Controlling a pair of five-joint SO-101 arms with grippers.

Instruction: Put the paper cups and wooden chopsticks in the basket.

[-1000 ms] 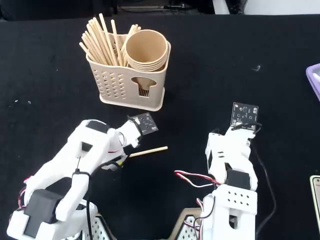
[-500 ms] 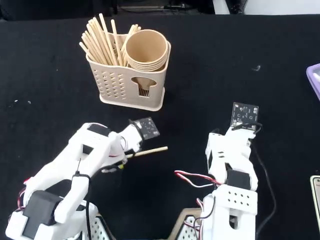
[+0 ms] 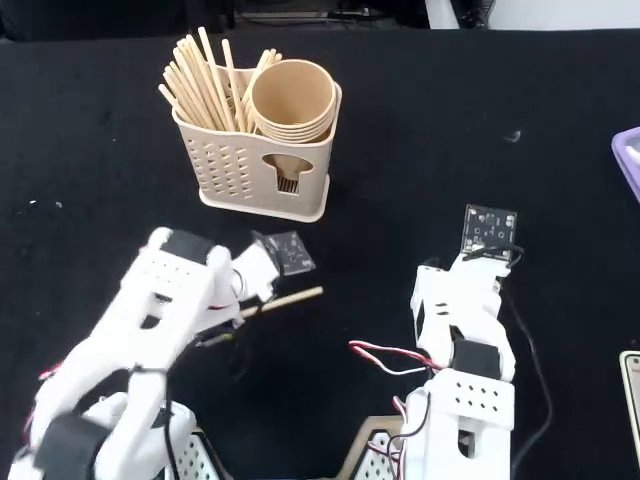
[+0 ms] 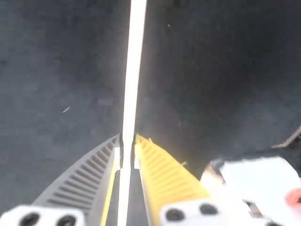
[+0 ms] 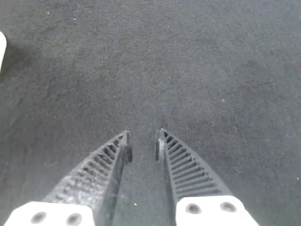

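Note:
A beige slotted basket stands at the back left of the black table. It holds a stack of paper cups and a bunch of wooden chopsticks. In front of the basket my left gripper is shut on one wooden chopstick, which sticks out to the right of the left arm as a pale chopstick just above the cloth. My right gripper is over bare black cloth, its fingers a little apart with nothing between them. The right arm is at the front right.
A purple tray edge shows at the right border. A pale object sits at the lower right edge. Red wires run along the base of the right arm. Open black cloth lies between the basket and the arms.
The left arm has risen and drawn slightly left with the chopstick in its grip; the chopstick's free tip shifted a little left and up. The right arm has kept still.

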